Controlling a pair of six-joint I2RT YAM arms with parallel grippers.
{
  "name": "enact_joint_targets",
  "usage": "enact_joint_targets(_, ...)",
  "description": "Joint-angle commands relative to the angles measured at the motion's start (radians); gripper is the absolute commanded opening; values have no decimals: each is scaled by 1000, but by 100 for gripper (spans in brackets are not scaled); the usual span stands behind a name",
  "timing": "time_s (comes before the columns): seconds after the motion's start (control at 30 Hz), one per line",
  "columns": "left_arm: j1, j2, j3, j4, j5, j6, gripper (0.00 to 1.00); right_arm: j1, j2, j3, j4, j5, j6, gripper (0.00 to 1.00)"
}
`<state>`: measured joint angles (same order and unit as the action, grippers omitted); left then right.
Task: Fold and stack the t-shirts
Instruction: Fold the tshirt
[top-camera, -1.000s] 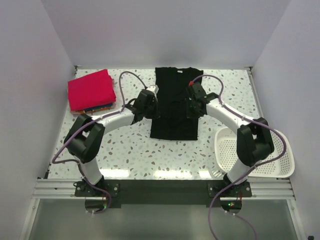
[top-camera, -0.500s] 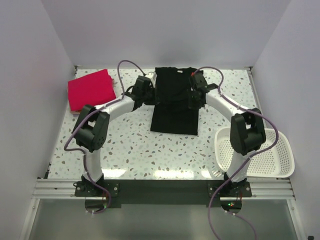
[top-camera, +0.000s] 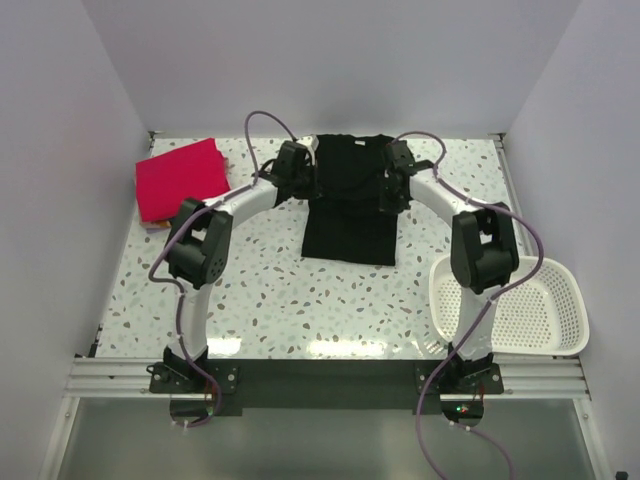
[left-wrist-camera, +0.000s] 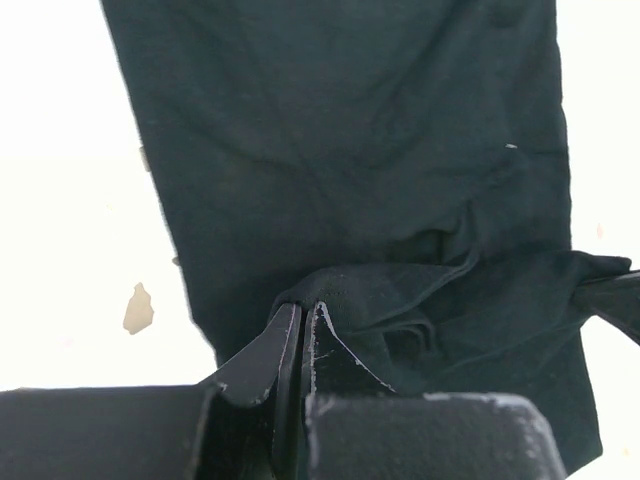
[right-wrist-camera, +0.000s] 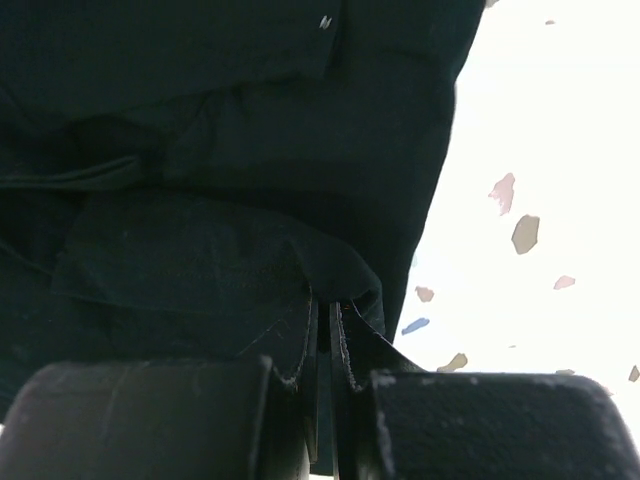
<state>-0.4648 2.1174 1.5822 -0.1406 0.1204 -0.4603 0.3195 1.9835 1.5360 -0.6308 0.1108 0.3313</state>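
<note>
The black t-shirt (top-camera: 348, 205) lies at the far middle of the table, its sides folded in to a rectangle. My left gripper (top-camera: 308, 183) is shut on the shirt's left edge and my right gripper (top-camera: 386, 188) is shut on its right edge. In the left wrist view a pinch of black cloth (left-wrist-camera: 345, 290) stands up between the closed fingers of my left gripper (left-wrist-camera: 303, 312). In the right wrist view my right gripper (right-wrist-camera: 327, 308) pinches a fold of the same cloth (right-wrist-camera: 200, 260). A pinkish-red folded t-shirt (top-camera: 182, 178) lies at the far left on coloured ones.
A white mesh basket (top-camera: 520, 308) stands at the near right edge of the table. The speckled table (top-camera: 260, 290) is walled in white at the back and both sides. Both arms reach far across the table, cables arching above them.
Both grippers have moved toward the far wall, dragging the black t-shirt with them. The shirt's near hem now lies farther from the arm bases.
</note>
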Motion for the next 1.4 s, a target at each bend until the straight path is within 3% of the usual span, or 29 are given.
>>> enact_joint_targets(0.0,26,12,73,-42,-53,-12,1,-31,15,96,-18,-7,-8,2)
enact_joint_targets(0.03,26,7,78,-51,-65,-21,24,-37,12,108,-26,-8,-6,26)
enact_joint_targets(0.1,26,-16,61,-47,-117,-38,55,-48,-6,130,-40,-2,-3,50)
enact_joint_targets(0.13,26,-55,43,-37,-119,-41,79,-48,-41,128,-40,4,-2,62)
enact_joint_targets(0.2,26,-103,-31,7,-160,-41,94,-51,-84,109,-27,21,-14,68)
enact_joint_targets(0.23,26,-146,-56,18,-163,-38,95,-51,-121,99,-23,18,-17,70)
enact_joint_targets(0.47,25,-312,-358,120,-61,-18,98,-51,-248,-114,26,-97,6,71)
enact_joint_targets(0.6,25,-385,-531,185,-18,-34,92,-51,-317,-282,71,-151,37,71)
enact_joint_targets(0.97,14,-445,-672,222,21,-57,80,-51,-387,-499,146,-217,69,66)
enact_joint_targets(1.37,-28,-453,-697,210,-5,-69,73,-50,-330,-579,201,-250,87,57)
